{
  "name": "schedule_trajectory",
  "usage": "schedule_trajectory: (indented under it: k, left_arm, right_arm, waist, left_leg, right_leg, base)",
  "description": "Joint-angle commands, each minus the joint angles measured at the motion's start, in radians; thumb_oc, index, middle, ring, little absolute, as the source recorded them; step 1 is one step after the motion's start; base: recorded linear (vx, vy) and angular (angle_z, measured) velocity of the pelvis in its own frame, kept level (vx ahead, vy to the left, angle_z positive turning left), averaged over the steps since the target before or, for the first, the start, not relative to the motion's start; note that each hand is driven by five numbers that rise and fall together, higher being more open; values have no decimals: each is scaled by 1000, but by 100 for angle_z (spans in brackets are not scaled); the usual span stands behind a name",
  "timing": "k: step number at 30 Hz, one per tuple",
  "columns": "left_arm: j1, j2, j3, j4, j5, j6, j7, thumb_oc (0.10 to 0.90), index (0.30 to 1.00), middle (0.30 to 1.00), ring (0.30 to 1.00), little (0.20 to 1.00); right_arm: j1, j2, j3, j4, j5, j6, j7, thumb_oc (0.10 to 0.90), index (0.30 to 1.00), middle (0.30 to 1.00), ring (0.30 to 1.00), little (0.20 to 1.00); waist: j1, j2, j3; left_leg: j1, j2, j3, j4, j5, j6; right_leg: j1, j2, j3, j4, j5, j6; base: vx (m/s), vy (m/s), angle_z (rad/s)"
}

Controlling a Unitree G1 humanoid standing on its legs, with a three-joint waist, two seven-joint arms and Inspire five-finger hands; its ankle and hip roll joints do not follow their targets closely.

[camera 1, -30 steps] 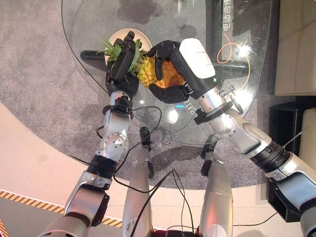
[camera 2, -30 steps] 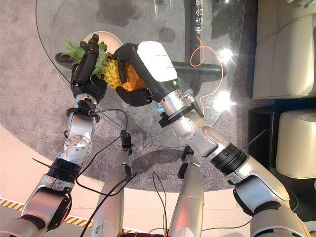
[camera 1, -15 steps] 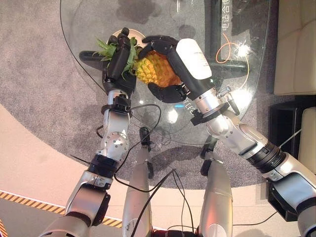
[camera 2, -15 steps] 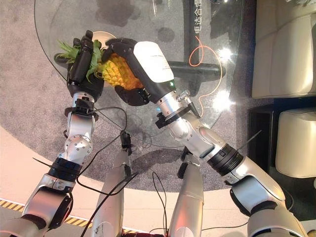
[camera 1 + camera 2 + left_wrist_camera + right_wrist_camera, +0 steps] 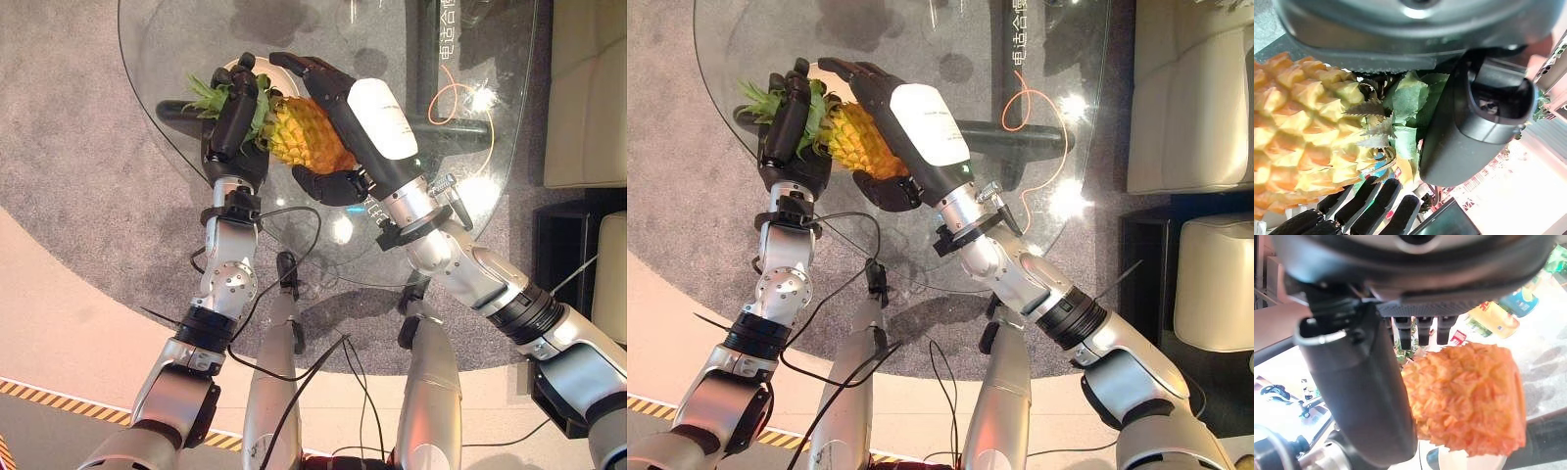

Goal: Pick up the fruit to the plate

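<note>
While both arms reach over the glass desk [image 5: 176, 39], I see the pineapple [image 5: 304, 132] held above the plate [image 5: 250, 69]: left robot hand [image 5: 233, 122] clasps its leafy crown, right robot hand [image 5: 328, 117] has fingers extended, thumb beneath the fruit.

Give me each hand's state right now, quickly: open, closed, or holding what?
Left hand: shut on the leafy crown of the pineapple.
Right hand: fingers straightened over the pineapple's body, thumb beneath it; open.
</note>
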Motion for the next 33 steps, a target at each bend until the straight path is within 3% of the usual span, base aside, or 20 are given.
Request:
schedule_trajectory:
  k: [1, 18, 33]
  left_arm:
    - [-102, 4, 30, -167, 113, -104, -11, 100, 300, 300, 300, 200]
    - [-102, -29, 97, -167, 273, -264, 220, 100, 300, 300, 300, 200]
    - [-118, -43, 130, -169, 452, -331, 436, 100, 300, 300, 300, 200]
  right_arm:
    - [-111, 31, -114, -164, -35, -88, -90, 800, 900, 900, 900, 900]
    - [-94, 57, -154, -149, -24, -88, -123, 800, 900, 900, 900, 900]
    - [-93, 72, -154, -131, 3, -75, -128, 800, 900, 900, 900, 900]
  waist:
    - [12, -14, -24]
    - [10, -20, -24]
    - [10, -23, -24]
  left_leg:
    - [-10, 15, -27, 127, -110, -30]
    - [-9, 17, -26, 109, -101, -34]
    - [-8, 14, -25, 94, -92, -37]
  right_leg:
    - [71, -28, -12, -151, 93, 49]
    - [72, -20, -9, -162, 92, 47]
    - [72, -16, -6, -173, 96, 46]
  base:
    - [0, 0, 0]
    - [0, 0, 0]
    - [0, 0, 0]
